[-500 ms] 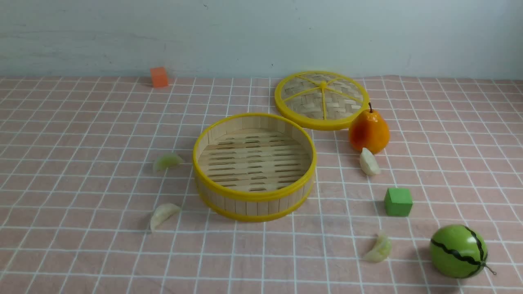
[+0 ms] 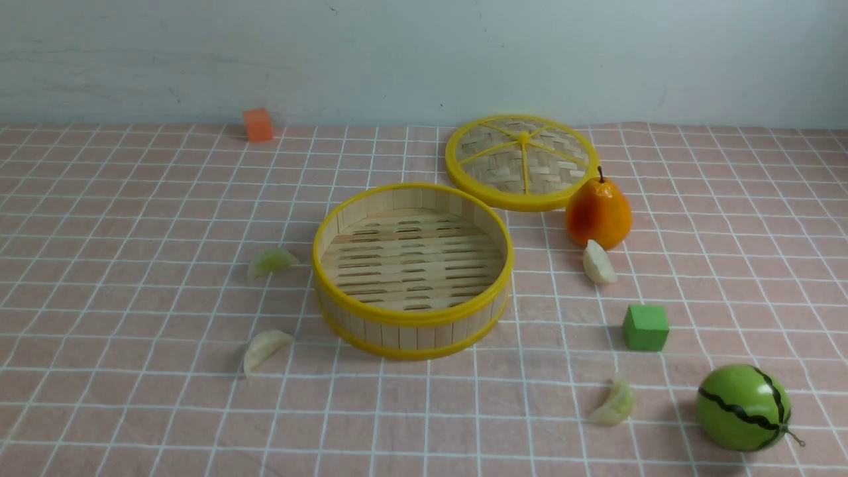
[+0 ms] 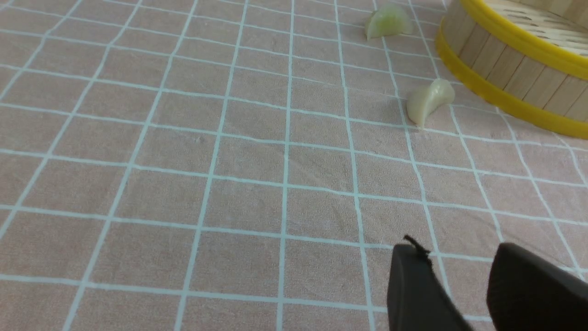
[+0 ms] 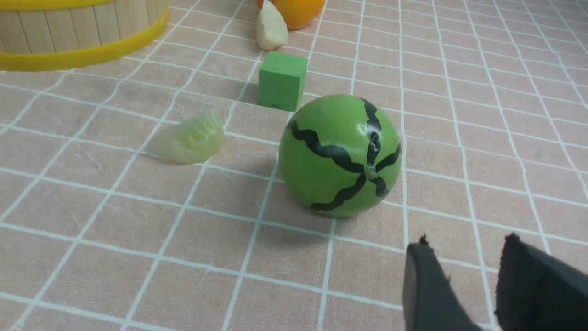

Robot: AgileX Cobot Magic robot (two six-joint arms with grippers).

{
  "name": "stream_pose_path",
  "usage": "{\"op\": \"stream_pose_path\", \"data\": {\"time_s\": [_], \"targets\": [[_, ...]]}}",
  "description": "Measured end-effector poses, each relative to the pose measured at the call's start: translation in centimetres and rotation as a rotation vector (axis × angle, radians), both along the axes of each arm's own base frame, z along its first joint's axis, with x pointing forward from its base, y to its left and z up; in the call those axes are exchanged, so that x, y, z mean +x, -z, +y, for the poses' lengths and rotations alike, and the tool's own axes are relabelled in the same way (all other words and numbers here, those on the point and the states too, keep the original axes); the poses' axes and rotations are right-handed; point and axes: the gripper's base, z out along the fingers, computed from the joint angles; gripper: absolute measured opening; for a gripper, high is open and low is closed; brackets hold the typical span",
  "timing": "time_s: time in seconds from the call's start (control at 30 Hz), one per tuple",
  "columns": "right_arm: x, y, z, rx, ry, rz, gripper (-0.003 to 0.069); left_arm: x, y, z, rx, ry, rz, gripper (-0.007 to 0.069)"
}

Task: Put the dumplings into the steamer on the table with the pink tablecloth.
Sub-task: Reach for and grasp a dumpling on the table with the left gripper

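nothing looks different from the front, the four dumplings (image 2: 265, 349) lie just where they were on the pink tablecloth (image 2: 132, 199), the steamer (image 2: 412, 324) sits in the same spot, the wrist views have no older picture to check

A flat woven bamboo lid (image 2: 522, 162) with a yellow rim and yellow spokes lies far back, right of centre. Just near and to the right of it a toy pear (image 2: 598, 213), orange and yellow, stands upright with its stem up. Nearer and slightly right sits a green cube (image 2: 644, 326), apart from the pear. Nearest, at the far right, rests a green toy watermelon (image 2: 743, 407) with wavy black stripes. A small orange cube (image 2: 258, 124) sits far left, by the pale wall (image 2: 424, 59).
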Motion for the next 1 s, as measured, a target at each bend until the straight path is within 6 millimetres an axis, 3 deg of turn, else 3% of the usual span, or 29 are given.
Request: {"op": "stream_pose_path", "data": {"time_s": [0.4, 0.5, 0.67, 0.83, 1.0], "targets": [[0.1, -0.1, -0.1, -0.037, 0.005, -0.018, 0.0239, 0.2, -0.6, 0.2, 0.065, 0.0, -0.074, 0.0237], [0.3, -0.4, -0.4, -0.107, 0.014, -0.082, 0.0239, 0.5, -1.9, 0.2, 0.054, -0.008, -0.22, 0.0237], [0.4, -3.7, -0.3, -0.182, 0.023, -0.457, 0.0239, 0.2, -5.3, 0.3, 0.023, -0.029, -0.595, 0.0237], [-1.0, -7.4, 0.0, -0.131, 0.017, -0.894, 0.0239, -0.8, -7.8, 0.4, -0.052, -0.04, -0.89, 0.0237], [-1.6, -8.2, 0.2, 0.023, -0.022, -0.997, 0.0239, -1.8, -9.1, 0.5, -0.267, -0.004, -1.041, 0.0232]]}}
